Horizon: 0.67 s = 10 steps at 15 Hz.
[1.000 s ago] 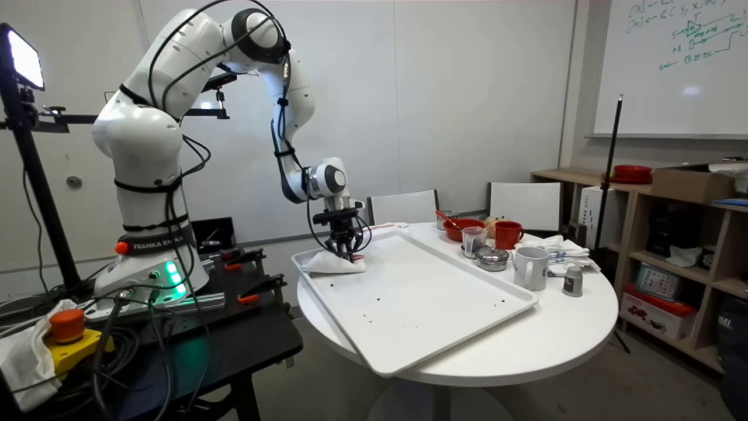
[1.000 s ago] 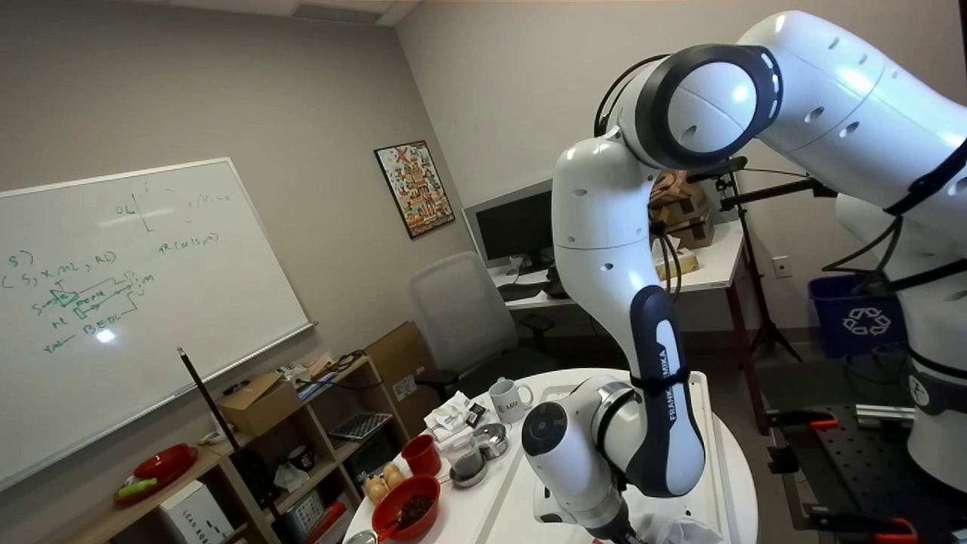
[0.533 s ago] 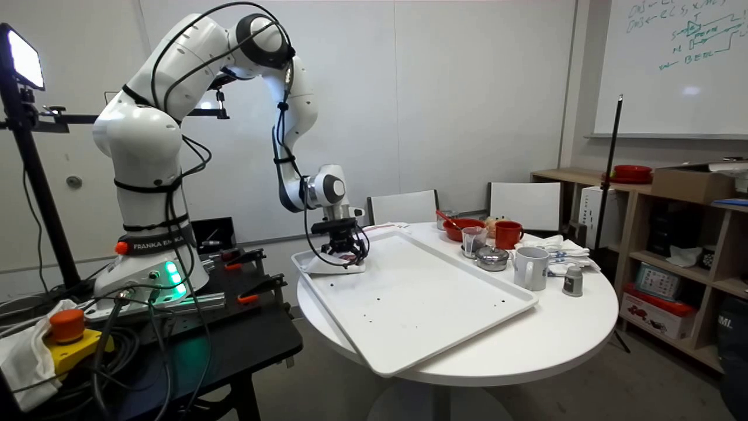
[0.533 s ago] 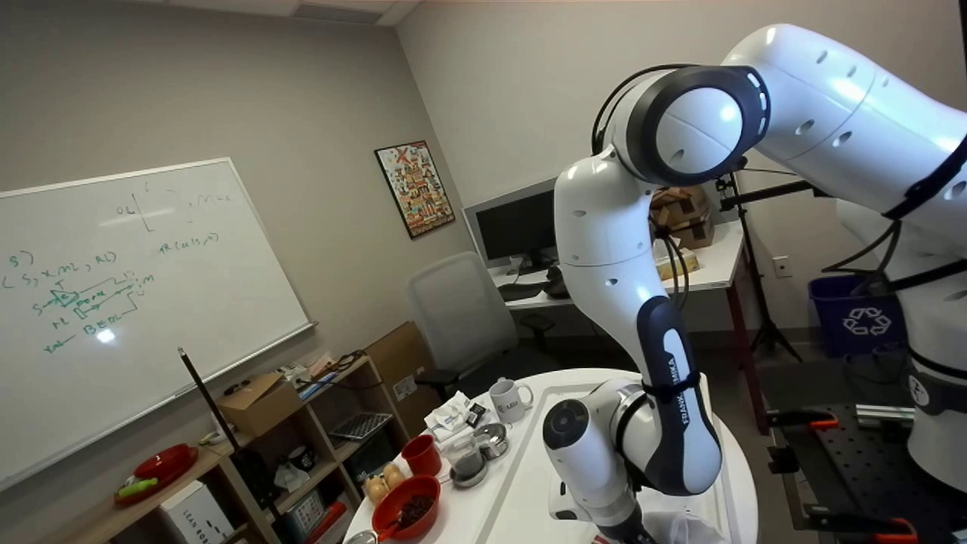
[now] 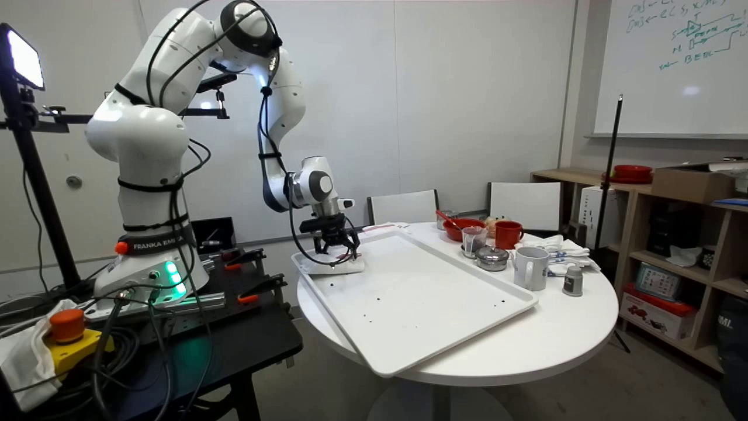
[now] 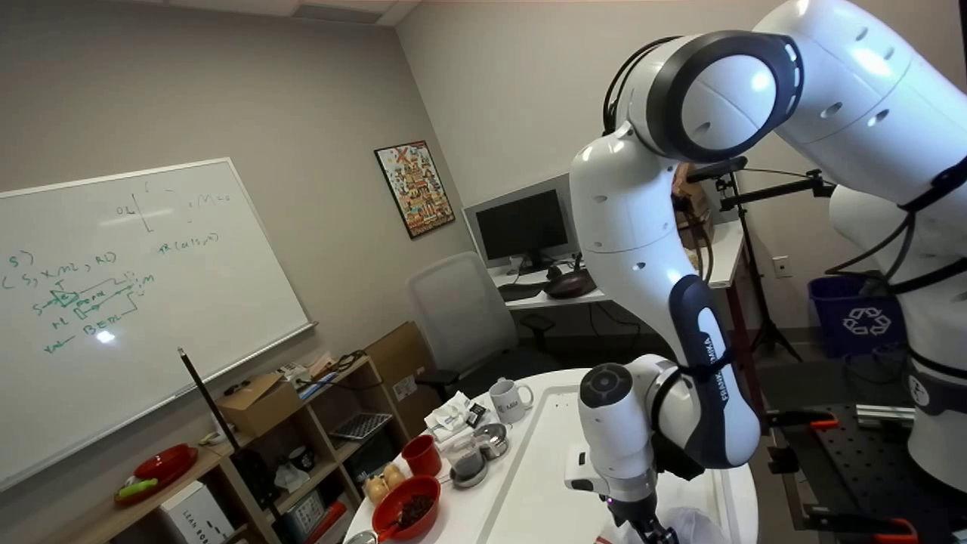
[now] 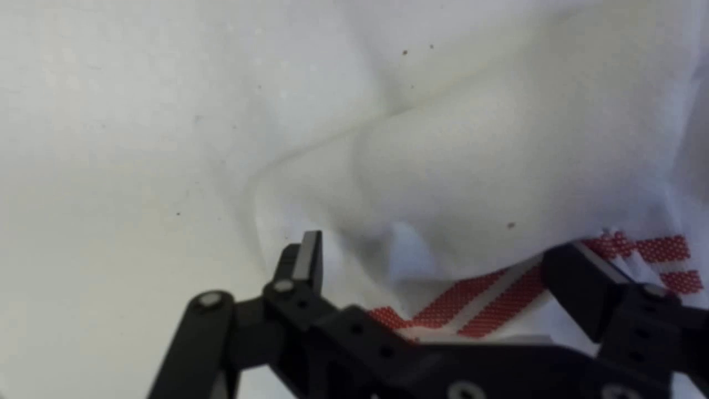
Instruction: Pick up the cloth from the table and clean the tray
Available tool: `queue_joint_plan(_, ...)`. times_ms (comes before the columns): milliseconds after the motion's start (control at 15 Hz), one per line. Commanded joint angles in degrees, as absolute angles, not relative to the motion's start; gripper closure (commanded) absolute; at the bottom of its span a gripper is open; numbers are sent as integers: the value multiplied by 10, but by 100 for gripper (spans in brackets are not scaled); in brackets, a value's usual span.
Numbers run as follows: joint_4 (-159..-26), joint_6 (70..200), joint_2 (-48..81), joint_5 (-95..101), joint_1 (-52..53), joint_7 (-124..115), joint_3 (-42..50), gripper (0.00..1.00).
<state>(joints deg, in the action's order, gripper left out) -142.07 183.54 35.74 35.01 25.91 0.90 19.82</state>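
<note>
The cloth (image 7: 476, 160), white with red stripes, lies crumpled on the tray (image 5: 432, 316) at its corner nearest the arm's base. My gripper (image 7: 435, 249) is open just above it, its fingers (image 7: 313, 257) wide apart and the striped part between and below them. Whether the right finger touches the fabric I cannot tell. In both exterior views the gripper (image 5: 338, 251) partly hides the cloth (image 5: 339, 268). Several dark specks (image 5: 378, 299) dot the tray, and a few show on the cloth in the wrist view. Beneath the tray is the round white table (image 5: 561, 333).
Along the tray's far side stand a red bowl (image 5: 466, 229), a clear cup (image 5: 473, 241), a metal lidded dish (image 5: 492, 258), a red mug (image 5: 509, 235), a grey mug (image 5: 530, 269) and a shaker (image 5: 573, 282). Folded fabric (image 5: 555, 252) lies behind the mugs.
The gripper first dipped and opened, letting go of the cloth, which has sunk flatter onto the tray. Since then the arm has risen slightly and shifted toward its base.
</note>
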Motion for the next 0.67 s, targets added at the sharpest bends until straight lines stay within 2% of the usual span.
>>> queue_joint_plan(0, -1495, 1893, 303, 349, 349, -19, 279, 0)
queue_joint_plan(267, -1520, 1891, 267, 324, 373, -51, 294, 0)
queue_joint_plan(600, -1537, 1773, 179, 268, 269, -132, 158, 0)
